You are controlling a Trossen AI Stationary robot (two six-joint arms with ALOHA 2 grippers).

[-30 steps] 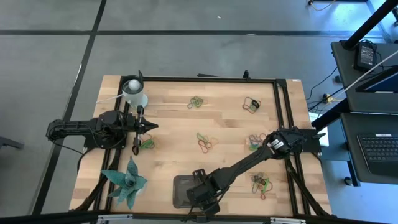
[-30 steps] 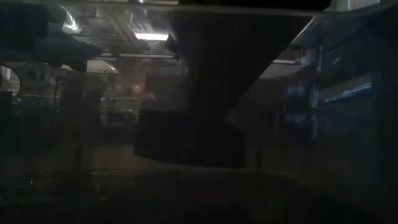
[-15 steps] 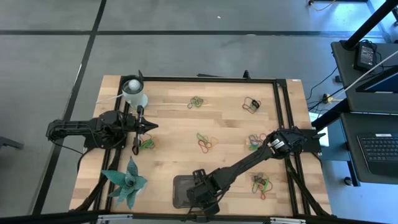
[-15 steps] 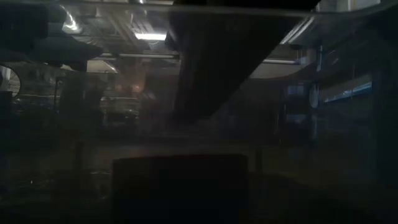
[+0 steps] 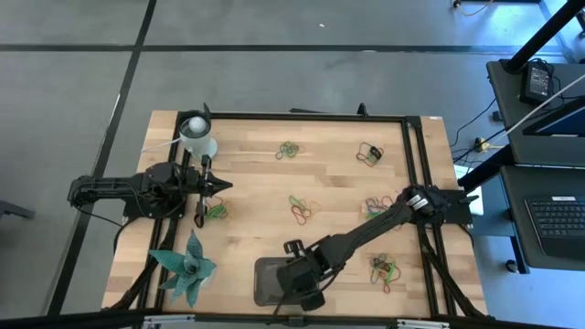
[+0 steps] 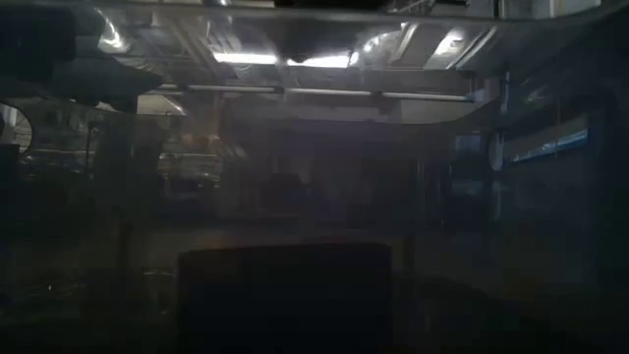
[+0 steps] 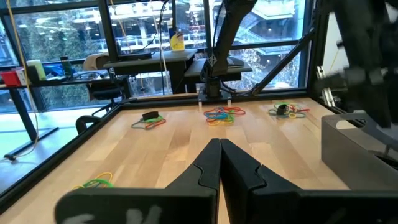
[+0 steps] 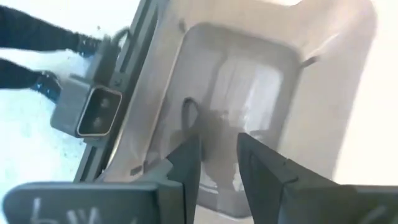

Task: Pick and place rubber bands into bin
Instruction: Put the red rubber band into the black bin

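High view: right end effector (image 5: 304, 291) is hovering over the bin (image 5: 268, 281) at the counter's (image 5: 256, 183) near edge, fingers hard to read here. Left end effector (image 5: 222, 185) is waiting near the white lamp (image 5: 196, 137), pressed together. Rubber bands are lying scattered: a red-green pile (image 5: 301, 210) mid-counter and a cluster (image 5: 382, 268) near the right arm.

Low view: too dark, nothing usable.

Left wrist view: left fingers (image 7: 208, 168) are meeting tip to tip, holding nothing; band piles (image 7: 222, 114) lie far ahead.

Right wrist view: right fingers (image 8: 186, 163) are standing spread, nothing between them; one dark band (image 8: 189, 114) is lying on the bin floor just beyond the tips.

Risk: lifting away low could clip the bin rim and shift the bin; the band could be snagging a fingertip and riding back out.
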